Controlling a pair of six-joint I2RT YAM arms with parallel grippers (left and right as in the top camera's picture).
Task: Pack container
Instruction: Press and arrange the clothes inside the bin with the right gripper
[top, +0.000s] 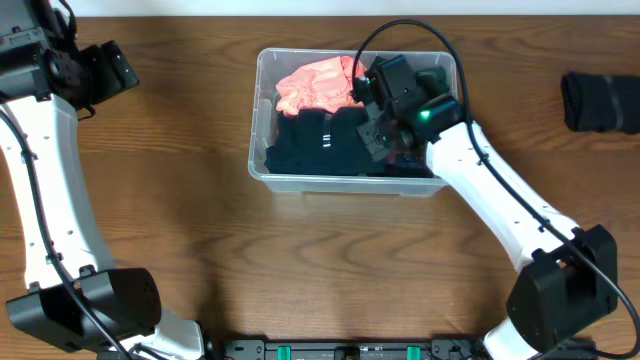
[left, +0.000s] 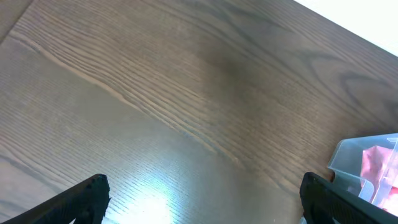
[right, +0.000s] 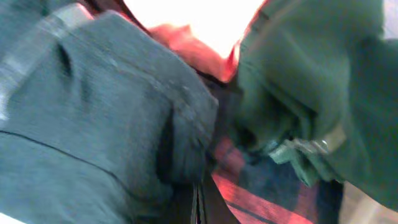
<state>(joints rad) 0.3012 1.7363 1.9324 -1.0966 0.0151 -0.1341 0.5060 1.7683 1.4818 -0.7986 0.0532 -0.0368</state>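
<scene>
The clear plastic container (top: 262, 165) stands at the table's middle back and holds a pink garment (top: 312, 85) and a dark navy garment (top: 320, 140). My right gripper (top: 375, 130) is down inside the container among the clothes. In the right wrist view its fingers (right: 199, 205) are pressed together between a grey-blue garment (right: 93, 112), a green garment (right: 311, 74) and red plaid cloth (right: 261, 186). My left gripper (top: 105, 65) is open and empty over bare wood at the far left (left: 202, 199). The container's corner (left: 367, 155) shows at the right of the left wrist view.
A dark folded garment (top: 600, 102) lies on the wooden table at the far right, apart from the container. The right arm reaches over the container's front right corner.
</scene>
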